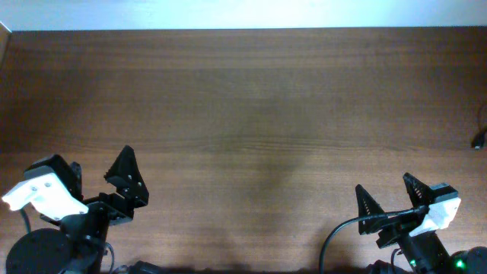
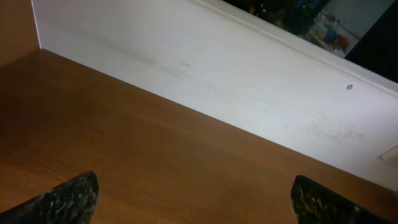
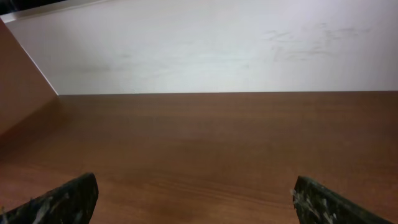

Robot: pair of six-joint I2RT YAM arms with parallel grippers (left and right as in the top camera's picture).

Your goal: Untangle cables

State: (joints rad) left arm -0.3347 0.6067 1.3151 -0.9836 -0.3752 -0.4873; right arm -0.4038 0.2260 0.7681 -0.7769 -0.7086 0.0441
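The only sign of the cables is a thin black cord with a small plug end (image 1: 479, 140), which pokes in at the far right edge of the overhead view; the rest of it is out of frame. No cable shows in either wrist view. My left gripper (image 1: 100, 169) is open and empty at the front left of the brown wooden table (image 1: 243, 114). In the left wrist view (image 2: 196, 190) it has only bare wood between its fingers. My right gripper (image 1: 389, 192) is open and empty at the front right. In the right wrist view (image 3: 196, 190) it is also over bare wood.
A white wall (image 3: 205, 50) runs along the table's far edge and also shows in the left wrist view (image 2: 217, 74). A brown side panel (image 3: 22, 87) closes the left end. Thicker black arm wires (image 1: 335, 236) hang by the right arm's base.
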